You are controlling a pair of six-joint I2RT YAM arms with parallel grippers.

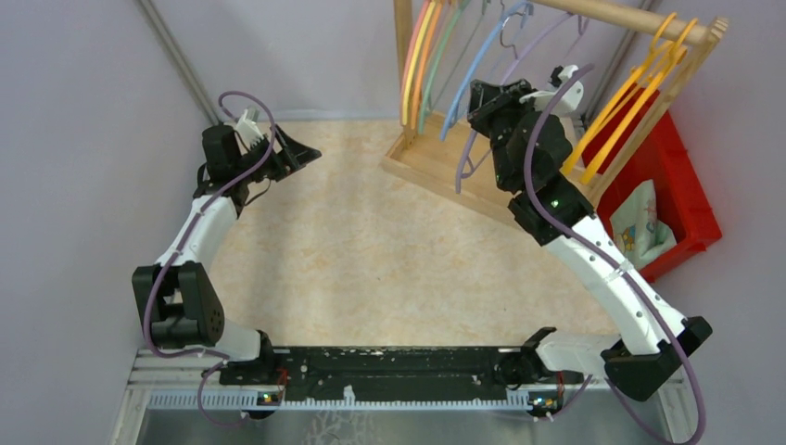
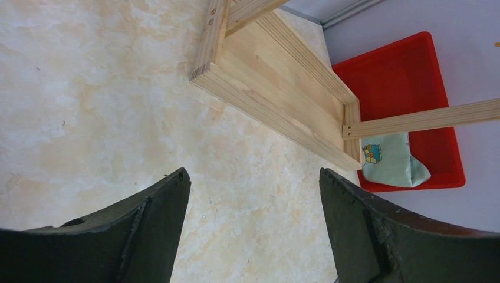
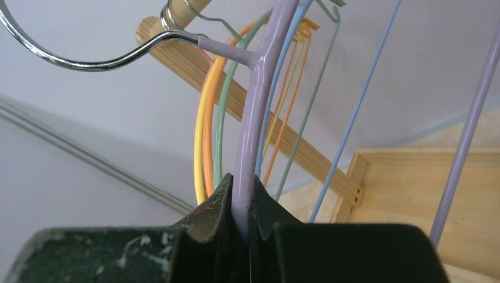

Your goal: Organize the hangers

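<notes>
A wooden rack (image 1: 436, 162) stands at the back right with hangers on its rod (image 1: 612, 14). Yellow, orange, pink and green hangers (image 1: 422, 56) hang at its left end, a blue hanger (image 1: 475, 79) beside them, and orange and yellow hangers (image 1: 630, 102) at its right end. My right gripper (image 1: 484, 97) is shut on the purple hanger (image 1: 460, 171). In the right wrist view the gripper (image 3: 240, 191) pinches its purple arm (image 3: 255, 118) just below the metal hook (image 3: 88, 62). My left gripper (image 1: 301, 153) is open and empty over the table, left of the rack; its jaws (image 2: 253, 177) stand wide apart.
A red bin (image 1: 690, 199) holding a pale printed cloth bag (image 1: 644, 222) sits right of the rack; both also show in the left wrist view, the bin (image 2: 407, 76) and the bag (image 2: 392, 162). The rack's base frame (image 2: 283, 82) lies ahead of the left gripper. Walls close in behind.
</notes>
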